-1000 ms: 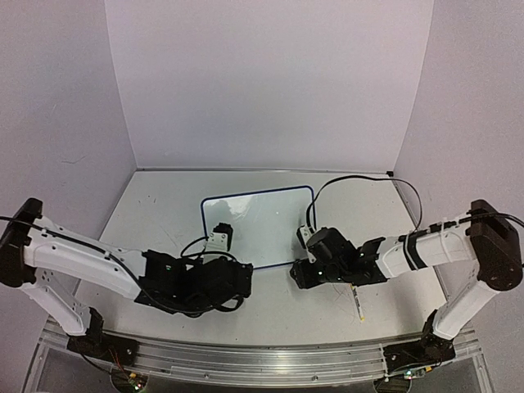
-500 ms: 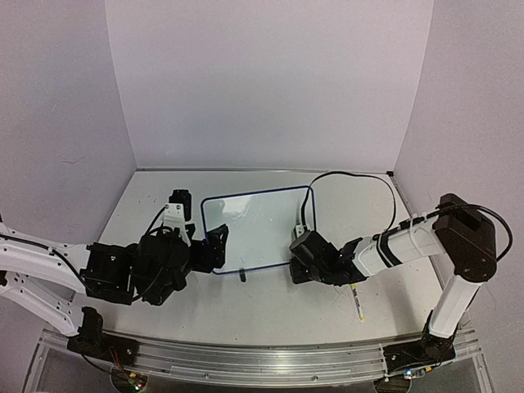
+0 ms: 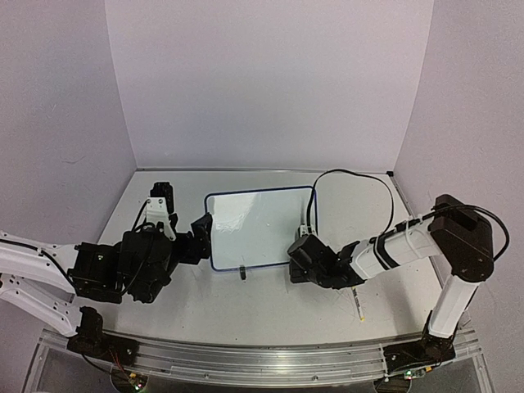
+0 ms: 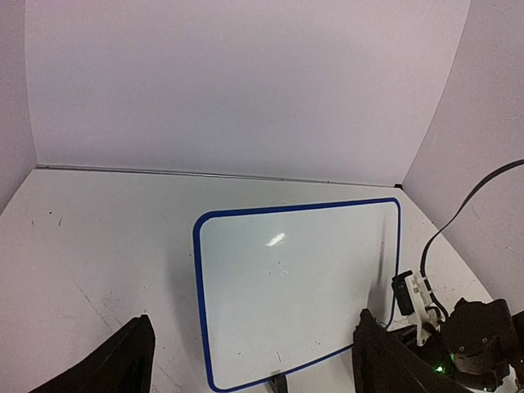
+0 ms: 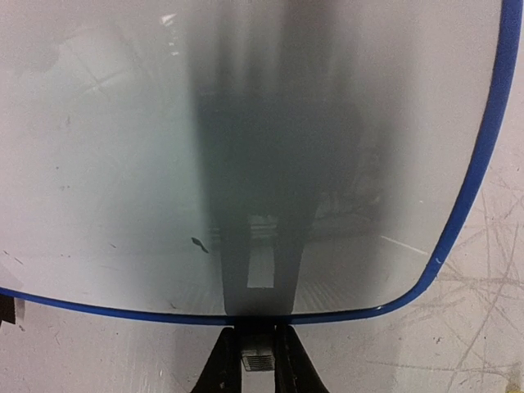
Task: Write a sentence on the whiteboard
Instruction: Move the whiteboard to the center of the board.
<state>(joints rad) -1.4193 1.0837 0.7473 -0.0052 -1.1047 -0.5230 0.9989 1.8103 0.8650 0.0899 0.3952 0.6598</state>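
White scuffed surface (image 3: 164, 205) under pale walls: my left hand (image 3: 202, 232) stands wide open just at the left edge of the whiteboard (image 3: 258, 225), which lies mid-surface. My right hand (image 5: 254, 334) is pinched narrow at the board's near edge by its right corner, tips against the blue frame; I cannot tell whether it grips it.

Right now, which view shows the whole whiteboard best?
Left wrist view: the whiteboard shows nearly whole and large, with its blue frame on all sides. Top view shows it small, its near right corner hidden. Right wrist view shows only its near right part, close up.
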